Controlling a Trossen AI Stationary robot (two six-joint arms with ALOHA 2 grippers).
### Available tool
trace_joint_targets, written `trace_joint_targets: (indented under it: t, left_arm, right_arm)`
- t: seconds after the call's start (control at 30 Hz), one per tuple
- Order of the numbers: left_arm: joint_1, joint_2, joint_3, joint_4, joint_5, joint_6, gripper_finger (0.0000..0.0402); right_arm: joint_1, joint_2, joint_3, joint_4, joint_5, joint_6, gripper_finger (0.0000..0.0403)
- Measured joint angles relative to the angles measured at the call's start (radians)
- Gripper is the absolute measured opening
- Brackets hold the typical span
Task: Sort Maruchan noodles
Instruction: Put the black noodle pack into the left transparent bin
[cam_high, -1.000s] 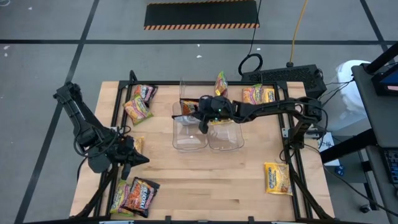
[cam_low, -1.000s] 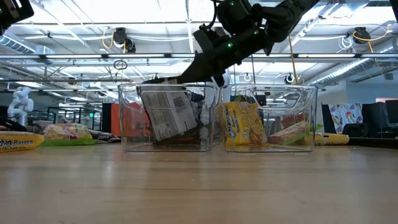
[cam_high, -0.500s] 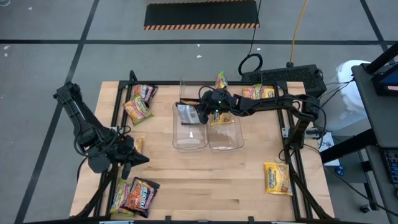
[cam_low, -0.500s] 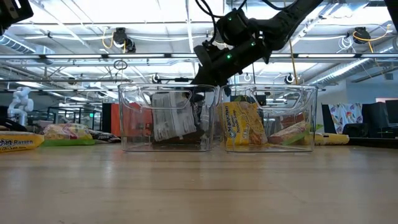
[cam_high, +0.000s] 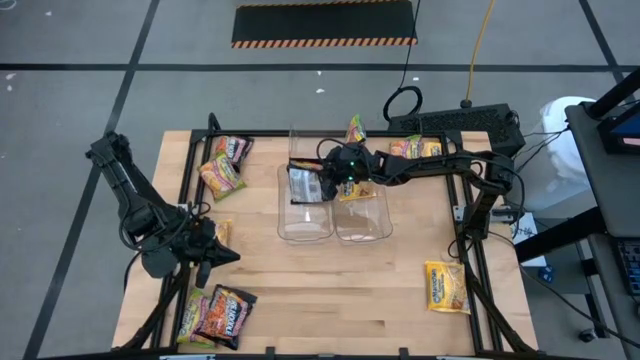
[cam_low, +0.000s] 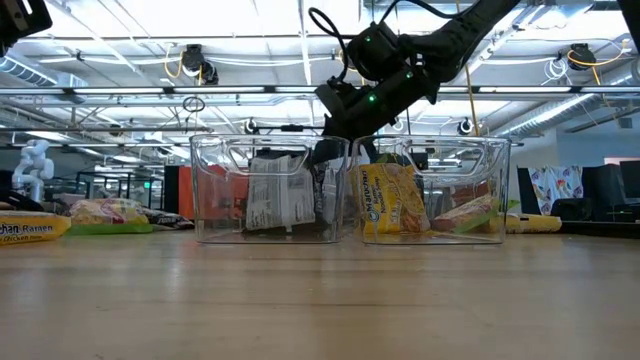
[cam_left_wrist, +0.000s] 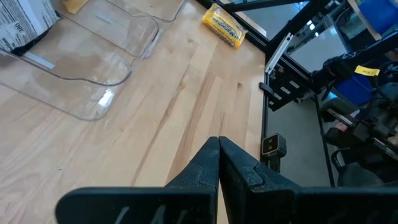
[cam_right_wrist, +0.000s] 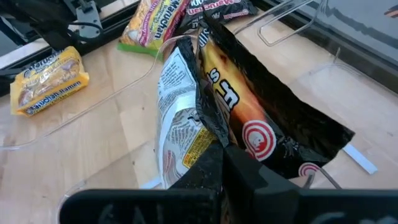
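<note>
The right gripper (cam_high: 325, 183) sits over the left clear bin (cam_high: 304, 222) near the middle of the frame. Its fingers are pinched tight on the edge of a dark ramen packet (cam_right_wrist: 261, 124), which stands inside that bin. A yellow packet (cam_low: 385, 203) stands in the right clear bin (cam_low: 480, 160). More Maruchan noodles lie at the upper left (cam_high: 222, 176), lower left (cam_high: 222, 312) and lower right (cam_high: 446, 286) of the table (cam_high: 330, 290). The left gripper (cam_high: 222, 255) rests at the left edge, fingers closed and holding nothing.

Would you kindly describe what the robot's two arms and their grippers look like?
Both arms are matte black, jointed, with dark cables along them. The right gripper shows small green lights on its wrist housing. The left gripper has two dark, wedge-shaped fingers tapering to a point.
</note>
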Motion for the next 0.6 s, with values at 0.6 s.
trace_joint_targets:
  t: [0.6]
  left_arm:
    - [0.000,0.000,0.000,0.000,0.000,-0.010,0.0007]
  right_arm:
    - [0.000,0.000,0.000,-0.002,0.062,-0.049,0.0067]
